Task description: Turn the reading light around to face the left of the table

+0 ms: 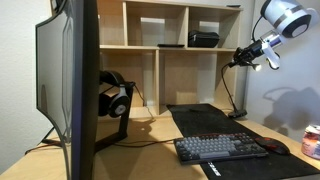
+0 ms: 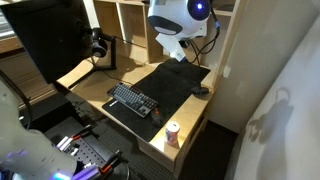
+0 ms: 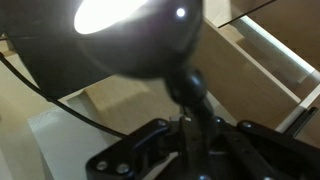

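Reading light (image 3: 130, 40), stem upright, shines toward the clasping end effector (image 1: 250, 55)

my wrist view is blurred, the reading light (image 3: 140, 40) glaring white; both exterior views seem evenly lit, with a soft shadow on the wall (image 1: 290, 108).
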`<state>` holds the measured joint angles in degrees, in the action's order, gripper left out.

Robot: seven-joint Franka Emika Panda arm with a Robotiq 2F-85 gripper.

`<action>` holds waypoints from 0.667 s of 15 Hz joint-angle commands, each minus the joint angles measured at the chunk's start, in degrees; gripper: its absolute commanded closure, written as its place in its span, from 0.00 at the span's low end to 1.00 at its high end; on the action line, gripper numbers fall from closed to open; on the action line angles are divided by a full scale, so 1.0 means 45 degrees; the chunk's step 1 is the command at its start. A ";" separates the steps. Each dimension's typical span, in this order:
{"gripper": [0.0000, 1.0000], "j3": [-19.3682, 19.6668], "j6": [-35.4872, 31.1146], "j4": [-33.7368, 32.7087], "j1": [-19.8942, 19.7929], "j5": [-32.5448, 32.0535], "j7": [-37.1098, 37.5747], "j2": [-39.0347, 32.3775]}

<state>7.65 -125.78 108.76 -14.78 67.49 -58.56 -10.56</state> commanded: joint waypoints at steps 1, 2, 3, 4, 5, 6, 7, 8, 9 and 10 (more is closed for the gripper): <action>0.98 0.0184 0.0703 0.0747 0.0017 0.0620 -0.1183 0.1395; 0.98 0.0264 0.0636 0.0873 0.0058 0.0564 -0.1205 0.1556; 0.98 0.0342 0.0614 0.1022 0.0058 0.0504 -0.1213 0.1557; 0.98 0.0414 0.0498 0.1189 0.0059 0.0434 -0.1190 0.1481; 0.98 0.0505 0.0270 0.1464 0.0042 0.0360 -0.1302 0.1370; 0.98 0.0603 0.0206 0.1674 0.0000 0.0316 -0.1513 0.1275; 0.98 0.0719 0.0160 0.1853 -0.0038 0.0280 -0.1672 0.1219; 0.98 0.0813 0.0051 0.2017 -0.0037 0.0299 -0.1863 0.1270; 0.98 0.0925 -0.0056 0.2117 -0.0037 0.0257 -0.2065 0.1392; 0.98 0.0934 -0.0607 0.2294 0.0099 0.0205 -0.2333 0.1597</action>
<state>11.43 -124.52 115.69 -14.77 67.87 -65.07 -5.45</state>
